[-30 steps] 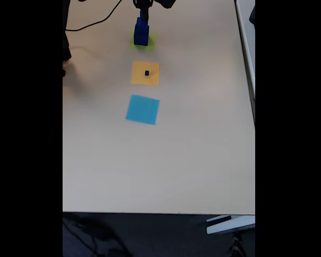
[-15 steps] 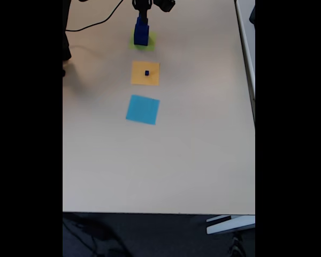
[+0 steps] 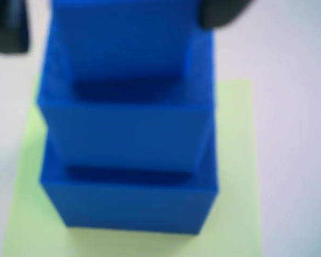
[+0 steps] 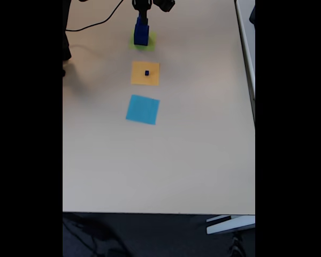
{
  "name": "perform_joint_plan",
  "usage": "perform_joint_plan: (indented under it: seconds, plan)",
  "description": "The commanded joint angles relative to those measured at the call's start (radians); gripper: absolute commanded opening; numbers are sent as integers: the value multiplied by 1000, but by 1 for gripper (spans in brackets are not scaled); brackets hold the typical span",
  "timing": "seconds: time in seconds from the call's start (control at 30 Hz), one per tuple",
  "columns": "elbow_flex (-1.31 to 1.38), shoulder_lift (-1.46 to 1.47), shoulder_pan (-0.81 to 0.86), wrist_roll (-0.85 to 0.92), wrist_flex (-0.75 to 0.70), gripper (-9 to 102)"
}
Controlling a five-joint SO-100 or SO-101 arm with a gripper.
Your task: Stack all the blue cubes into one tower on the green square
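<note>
Arm enters fixed view from top edge, dark, pointing down toward the tabletop. Tool at its lower end, fingers pointing down. Wrist view: two dark blurred fingertips at top corners, well apart, spread w/ wide gap btwn them.

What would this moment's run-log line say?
tower: three cubes on green square | tiny cube: on orange square | gripper: at top cube

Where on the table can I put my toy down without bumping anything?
The big bare stretch of table below the light-blue square in the fixed view is free, and so are the strips left and right of the squares. It is crowded at the top: the tower of blue cubes on the green square, the gripper above it, and a tiny cube on the orange square.
</note>
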State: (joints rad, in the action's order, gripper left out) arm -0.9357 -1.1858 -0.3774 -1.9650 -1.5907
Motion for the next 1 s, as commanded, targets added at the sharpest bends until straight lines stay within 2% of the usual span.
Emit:
perform_joint_plan:
  seconds: [0.0, 0.23, 0.6, 0.8, 0.97]
  plan:
    - [8, -23, 3, 17, 15, 18]
    - [44, -37, 12, 63, 43, 24]
    - [144, -124, 137, 371, 334, 28]
    - [153, -149, 187, 430, 327, 27]
    - [18, -207, 258, 442, 322, 26]
